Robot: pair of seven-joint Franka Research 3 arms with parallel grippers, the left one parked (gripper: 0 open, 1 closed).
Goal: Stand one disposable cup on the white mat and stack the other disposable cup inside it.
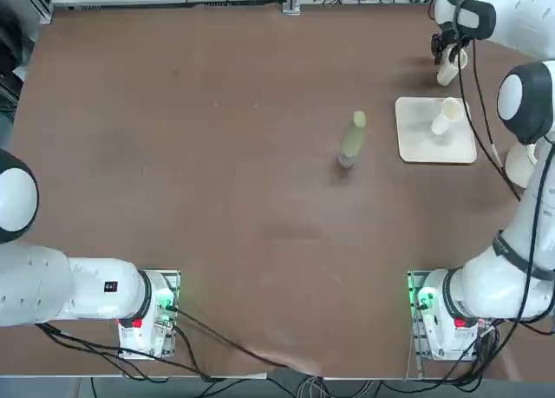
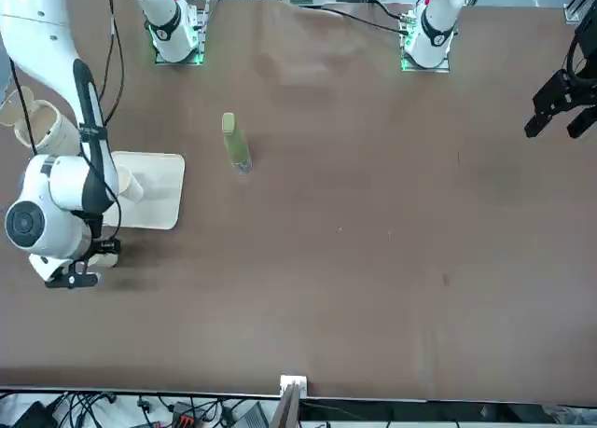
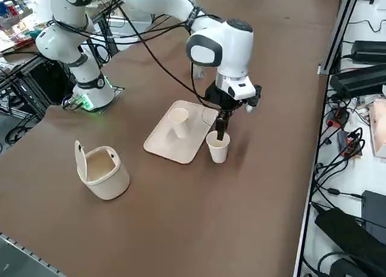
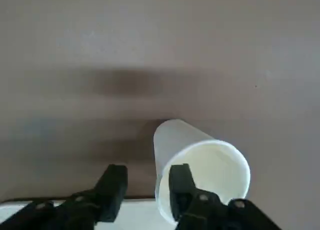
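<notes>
From the top view, nearest the arm bases the brown table (image 1: 260,242) is bare; farther out, around 1 o'clock from the table's middle, lies the white mat (image 1: 423,146) with 1 disposable cup (image 1: 446,116) already standing on it. Well to the mat's 9 o'clock side a pale green bottle (image 1: 353,140) stands upright. Beyond the mat, at about its 12 o'clock and just off its far edge, the second cup (image 1: 448,69) stands upright on the bare table with the right gripper (image 1: 448,51) down at its rim.

I judge that step 1, a cup on the mat, is done, and the step in hand is the pickup of the second cup for stacking.

The wrist view shows the right gripper's 2 fingers (image 4: 112,182) straddling the cup wall: 1 inside the mouth, 1 outside, with a gap remaining between them. They are partly drawn together, not yet visibly pinching the wall, and contact on the inner side cannot be told for certain.

Next the wall needs a firm but gentle pinch, since thin cup walls buckle, then a straight lift, a carry toward 6 o'clock over the mat cup, and a centred lowering into it.
</notes>
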